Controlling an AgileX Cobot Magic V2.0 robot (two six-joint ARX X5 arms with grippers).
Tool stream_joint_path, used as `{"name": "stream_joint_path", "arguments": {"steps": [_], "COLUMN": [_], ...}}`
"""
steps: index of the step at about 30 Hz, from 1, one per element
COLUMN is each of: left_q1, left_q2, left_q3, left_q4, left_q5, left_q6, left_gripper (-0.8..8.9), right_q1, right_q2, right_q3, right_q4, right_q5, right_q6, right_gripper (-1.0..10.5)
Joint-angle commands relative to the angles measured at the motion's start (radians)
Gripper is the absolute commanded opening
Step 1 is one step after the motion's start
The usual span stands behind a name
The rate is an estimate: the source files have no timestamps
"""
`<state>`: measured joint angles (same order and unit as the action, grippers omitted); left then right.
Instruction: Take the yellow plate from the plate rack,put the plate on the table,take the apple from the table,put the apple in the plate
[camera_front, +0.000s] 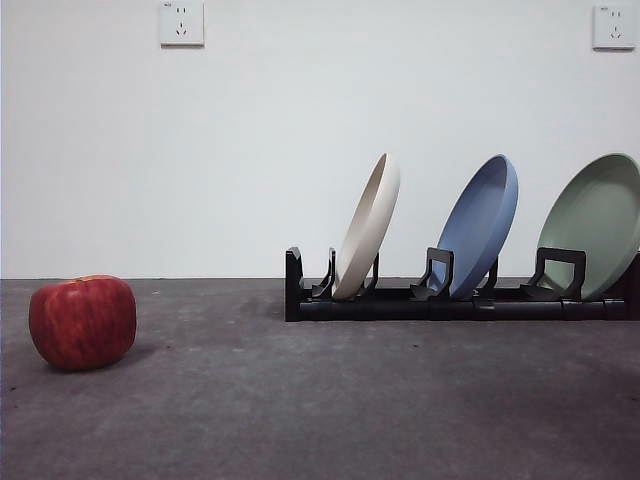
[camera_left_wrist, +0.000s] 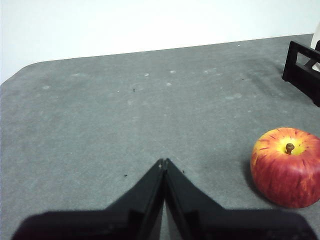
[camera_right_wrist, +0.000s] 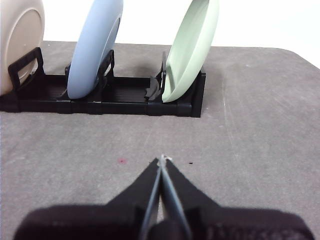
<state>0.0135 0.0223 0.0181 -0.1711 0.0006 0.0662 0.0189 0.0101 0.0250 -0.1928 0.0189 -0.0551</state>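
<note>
The yellow plate (camera_front: 368, 228) stands on edge in the plate rack (camera_front: 400, 300), leaning in the first slot at the rack's near end as seen from the front. Beside it in the next slot leans the blue plate (camera_front: 480, 226), and beyond that the pale green plate (camera_front: 596, 222), all three tilted the same way. The rack sits on the table (camera_front: 300, 400) toward the right of the front view, close to the white wall (camera_front: 200, 150), where two sockets (camera_front: 181, 23) are mounted high up.

The apple (camera_front: 83, 322) rests on the table well apart from the rack, out to the left in the front view, its stem and yellow patch turned upward.

The left tool (camera_left_wrist: 164, 162) hangs above bare table with its two black jaws pressed together and nothing between them; the apple lies near it, off to one side, not touching. The right tool (camera_right_wrist: 162, 159) is likewise closed and empty, poised over the table in front of the rack, facing the blue and green plates.
</note>
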Motion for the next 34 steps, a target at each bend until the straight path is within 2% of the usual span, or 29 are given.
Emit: {"name": "stream_joint_path", "arguments": {"steps": [1, 9, 12, 14, 17, 20, 26, 29, 34], "left_q1": [0.003, 0.003, 0.003, 0.003, 0.003, 0.003, 0.003, 0.003, 0.003], "left_q2": [0.0, 0.0, 0.0, 0.0, 0.0, 0.009, 0.15, 0.289, 0.457], "left_q3": [-0.01, -0.01, -0.01, -0.01, -0.001, 0.047, 0.192, 0.29, 0.412], "left_q4": [0.005, 0.005, 0.004, 0.01, 0.04, 0.04, 0.036, 0.034, 0.029], "left_q5": [0.004, 0.004, 0.008, 0.007, 0.007, 0.007, 0.008, 0.008, 0.013], "left_q6": [-0.011, -0.011, -0.023, -0.022, -0.032, -0.069, -0.087, -0.121, -0.126], "left_gripper": [-0.03, -0.03, -0.03, -0.04, -0.05, -0.07, -0.07, -0.07, -0.05], "right_q1": [-0.001, 0.0, 0.0, 0.0, 0.0, 0.0, 0.0, 0.0, 0.0], "right_q2": [-0.001, -0.001, -0.001, -0.001, -0.001, -0.001, 0.036, 0.136, 0.3], "right_q3": [-0.011, -0.011, -0.011, -0.011, -0.01, 0.014, 0.178, 0.302, 0.436], "right_q4": [0.008, 0.008, 0.008, 0.01, 0.022, 0.025, 0.019, 0.001, -0.062], "right_q5": [0.021, 0.018, -0.021, -0.047, -0.053, -0.053, -0.053, -0.056, -0.107], "right_q6": [-0.094, -0.101, -0.097, -0.023, 0.237, 0.34, 0.352, 0.352, 0.351], "right_gripper": [0.0, 0.0, 0.0, 0.0, 0.0, -0.1, -0.1, -0.1, -0.1]}}
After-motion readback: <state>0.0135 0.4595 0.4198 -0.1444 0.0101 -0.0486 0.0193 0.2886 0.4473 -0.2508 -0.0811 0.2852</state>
